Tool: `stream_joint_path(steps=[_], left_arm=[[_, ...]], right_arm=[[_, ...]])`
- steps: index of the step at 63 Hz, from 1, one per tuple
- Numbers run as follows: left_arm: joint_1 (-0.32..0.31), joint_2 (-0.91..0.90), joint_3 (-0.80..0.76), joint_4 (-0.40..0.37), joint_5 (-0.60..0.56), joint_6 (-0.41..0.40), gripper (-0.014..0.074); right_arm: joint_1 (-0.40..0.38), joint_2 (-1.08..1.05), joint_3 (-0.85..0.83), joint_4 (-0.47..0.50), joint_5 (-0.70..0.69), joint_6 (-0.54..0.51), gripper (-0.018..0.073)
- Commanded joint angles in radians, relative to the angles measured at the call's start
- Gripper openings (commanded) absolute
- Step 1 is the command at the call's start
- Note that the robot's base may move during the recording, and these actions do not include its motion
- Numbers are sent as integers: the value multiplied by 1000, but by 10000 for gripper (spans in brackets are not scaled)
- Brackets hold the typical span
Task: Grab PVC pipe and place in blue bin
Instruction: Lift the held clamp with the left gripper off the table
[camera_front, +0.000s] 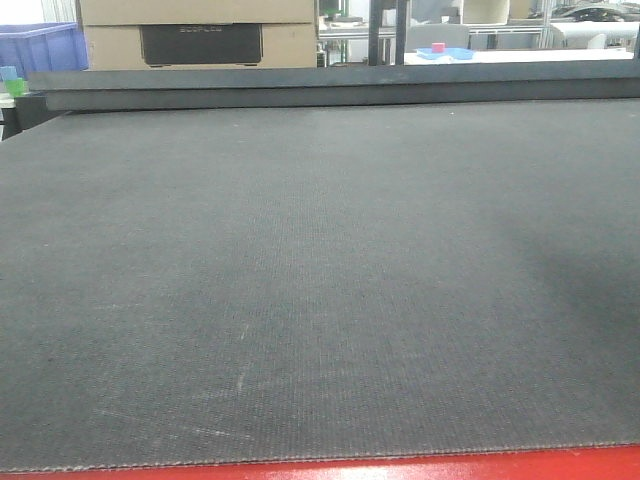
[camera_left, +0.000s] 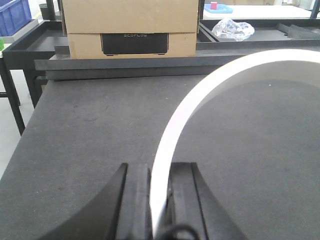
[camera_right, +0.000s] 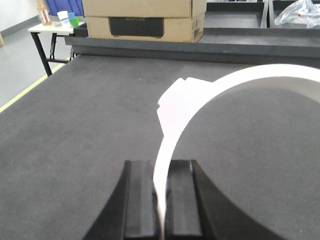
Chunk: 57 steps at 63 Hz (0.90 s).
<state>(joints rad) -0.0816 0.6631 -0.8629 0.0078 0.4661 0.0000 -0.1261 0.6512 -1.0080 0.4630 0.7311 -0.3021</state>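
Dark table (camera_front: 320, 300) below, left gripper (camera_left: 159, 190) and right gripper (camera_right: 160, 190) jaws each pinch the PVC pipe (camera_left: 175, 125) by its thin rim, which looks rigid, light, maybe slick.

A: Where's the front view?
B: Low at the near edge of the worktop (camera_front: 320, 300), facing its far edge.
A: The wrist views?
B: Close behind the left gripper (camera_left: 159, 172) and right gripper (camera_right: 160, 170), facing likewise; all share the cardboard box (camera_front: 200, 30).

A: Open tabletop (camera_front: 320, 280) from near edge to far edge, free passage!
B: Far edge blocked though: raised ledge (camera_front: 340, 88), cardboard box (camera_front: 200, 35) behind it, toward the left corner.
A: And the PVC pipe (camera_left: 163, 150) arcs across ahead of the left pincer (camera_left: 159, 170).
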Motion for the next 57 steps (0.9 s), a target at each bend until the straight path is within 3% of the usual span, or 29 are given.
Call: stream_joint_path(steps=[1, 57], left_arm=[[12, -8, 0, 7, -19, 0, -111], [19, -8, 0, 7, -20, 0, -111]], right_arm=[[0, -6, 1, -4, -32, -4, -162], [0, -6, 1, -4, 17, -4, -162]])
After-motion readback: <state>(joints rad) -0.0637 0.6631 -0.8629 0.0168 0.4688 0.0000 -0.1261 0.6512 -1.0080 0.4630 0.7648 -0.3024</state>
